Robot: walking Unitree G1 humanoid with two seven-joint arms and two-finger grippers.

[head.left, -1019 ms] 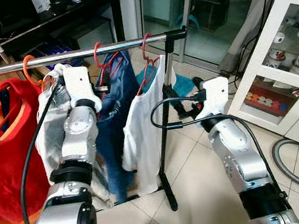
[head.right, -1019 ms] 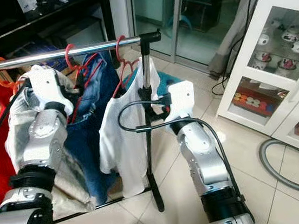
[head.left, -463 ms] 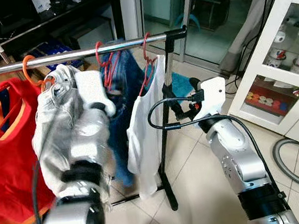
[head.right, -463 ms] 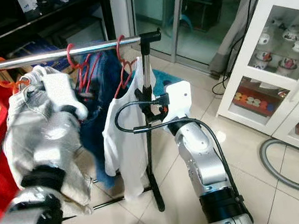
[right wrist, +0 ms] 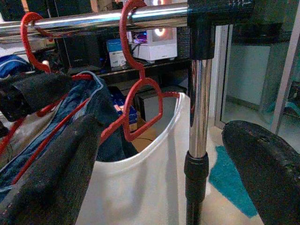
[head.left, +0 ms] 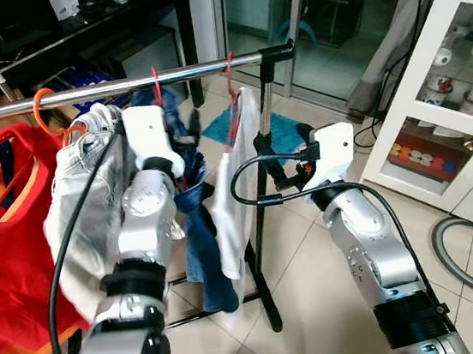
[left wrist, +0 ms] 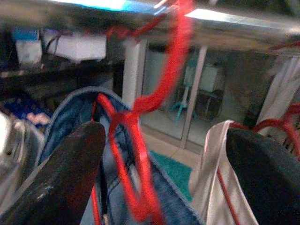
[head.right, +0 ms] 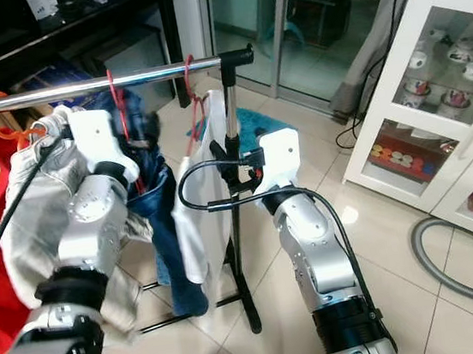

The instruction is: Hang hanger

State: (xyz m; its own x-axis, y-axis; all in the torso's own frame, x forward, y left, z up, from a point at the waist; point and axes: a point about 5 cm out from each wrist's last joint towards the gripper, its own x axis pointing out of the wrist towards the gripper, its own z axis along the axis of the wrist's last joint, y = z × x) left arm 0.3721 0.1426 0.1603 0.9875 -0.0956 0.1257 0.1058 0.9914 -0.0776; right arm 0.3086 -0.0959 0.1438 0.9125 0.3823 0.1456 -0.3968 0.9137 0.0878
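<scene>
Head cameras look down across the clothes rail [head.left: 122, 86]; both wrist cameras face it from close below.

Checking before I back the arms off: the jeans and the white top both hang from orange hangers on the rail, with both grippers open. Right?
Not quite. The jeans and the white top hang from red hangers on the rail, as the right wrist view shows. The left gripper and right gripper are open.
</scene>
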